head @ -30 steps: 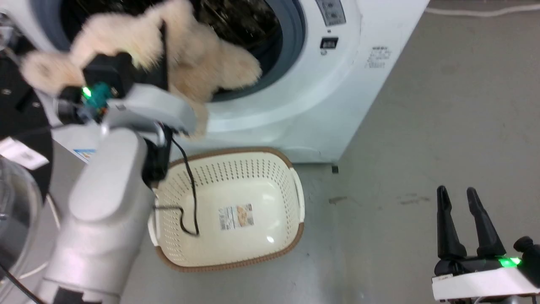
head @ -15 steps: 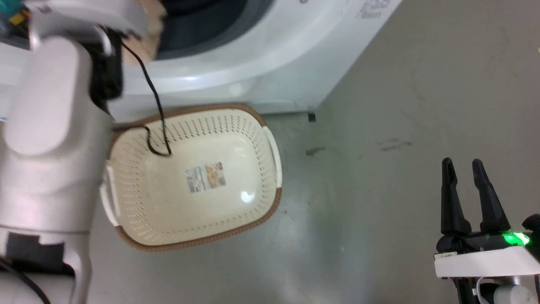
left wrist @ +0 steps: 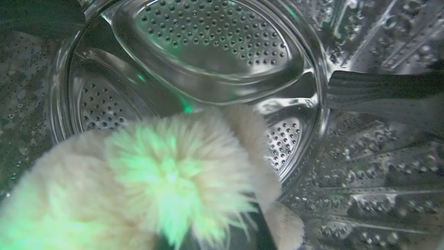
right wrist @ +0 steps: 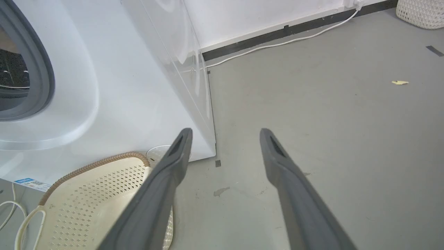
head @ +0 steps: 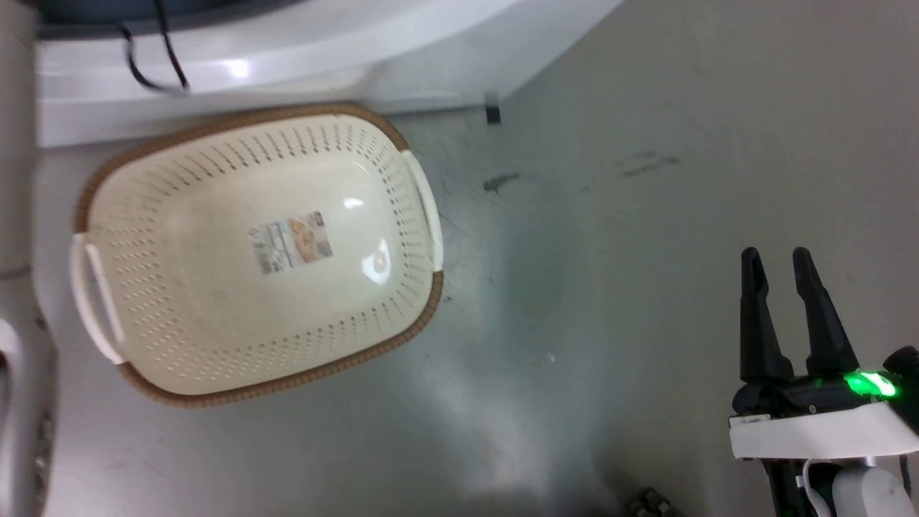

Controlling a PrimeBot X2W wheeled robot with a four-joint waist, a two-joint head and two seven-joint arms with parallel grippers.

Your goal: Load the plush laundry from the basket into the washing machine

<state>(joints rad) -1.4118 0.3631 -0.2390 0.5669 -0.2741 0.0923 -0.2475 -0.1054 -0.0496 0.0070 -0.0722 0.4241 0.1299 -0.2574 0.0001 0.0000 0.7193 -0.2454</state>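
- Plush laundry (left wrist: 166,180): inside the steel drum (left wrist: 215,45) of the washing machine (head: 287,79). It hangs in front of the perforated back wall, close to my left wrist camera.
- Plush long axis: runs from the lower left of the left wrist view up toward right of centre.
- A round shaggy tuft faces the camera. One stubby limb points up toward the drum's back wall, and another stub hangs low at the right.
- Face marks and tag not visible, so I can't tell which end is the head.
- Left fingers (left wrist: 262,227): closed together and clamped on the plush, buried in fur. Just a dark sliver of one shows under it.
- Right fingers (head: 761,337): spread apart, holding nothing, over bare grey floor (head: 610,215), well apart from the basket (head: 143,323).
- In the right wrist view the right fingers point at the floor beside the washer's front corner.
- Basket: upright on the floor, just in front of the washer's base. Its bottom is bare, with the label sticker (head: 291,240) showing.
- Basket long axis: across the head view, slightly tilted, a white handle at each end, brown rim all round.
- Gasket (right wrist: 45,80): grey ring around the door opening, at the left edge of the right wrist view.
- Black cable (head: 154,57): loops across the washer front at the top of the head view.
- White cable (right wrist: 277,43): runs along the wall base behind the washer.
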